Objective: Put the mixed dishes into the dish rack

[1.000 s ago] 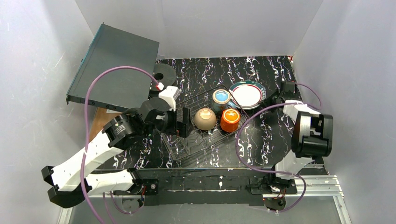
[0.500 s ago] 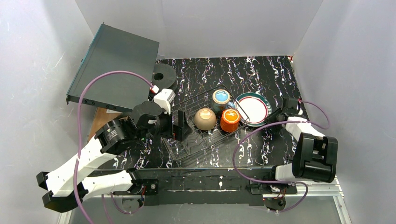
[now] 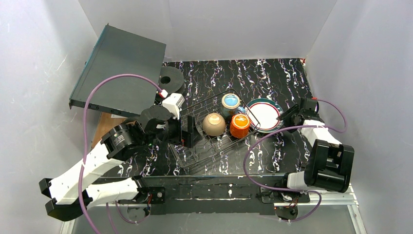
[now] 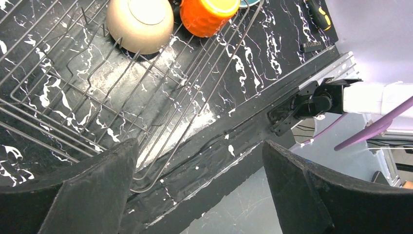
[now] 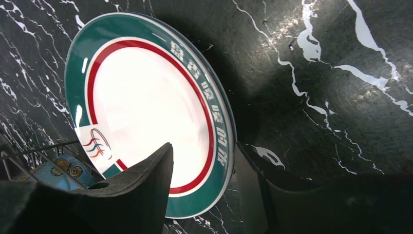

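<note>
Your right gripper (image 5: 202,156) stood with its fingers apart, astride the rim of the green-and-red plate (image 5: 146,112). The plate lay on the table at the right end of the dish rack (image 3: 214,146). Your left gripper (image 4: 199,148) gaped wide and empty over the rack's left end. Cream bowl (image 3: 214,124), orange cup (image 3: 240,126) and blue mug (image 3: 231,103) sat inside.
</note>
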Available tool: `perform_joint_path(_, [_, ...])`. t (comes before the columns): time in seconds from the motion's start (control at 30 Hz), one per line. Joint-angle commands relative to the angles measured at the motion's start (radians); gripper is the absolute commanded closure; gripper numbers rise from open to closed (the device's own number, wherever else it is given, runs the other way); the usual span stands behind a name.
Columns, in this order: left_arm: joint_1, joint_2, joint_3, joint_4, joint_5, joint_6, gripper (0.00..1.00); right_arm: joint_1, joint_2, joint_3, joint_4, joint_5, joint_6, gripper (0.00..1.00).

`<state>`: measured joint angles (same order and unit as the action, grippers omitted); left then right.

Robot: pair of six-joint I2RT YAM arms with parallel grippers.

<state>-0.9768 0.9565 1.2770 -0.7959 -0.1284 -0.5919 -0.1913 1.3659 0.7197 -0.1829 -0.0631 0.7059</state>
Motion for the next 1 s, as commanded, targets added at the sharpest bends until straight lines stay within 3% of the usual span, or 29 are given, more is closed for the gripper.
perform_joint_path(0.0, [0.004,-0.013,0.022,-0.009,0.027,-0.011,0.02,-0.019,0.014,0.025,0.038,-0.017,-0.010,0.43])
perform_joint_path(0.57, [0.004,0.023,0.041,-0.024,0.024,0.012,0.02,-0.039,0.007,0.027,0.067,-0.108,-0.006,0.55])
perform_joint_path(0.97, [0.004,0.056,0.055,-0.014,0.051,0.020,0.02,-0.045,0.116,0.047,0.116,-0.188,0.024,0.58])
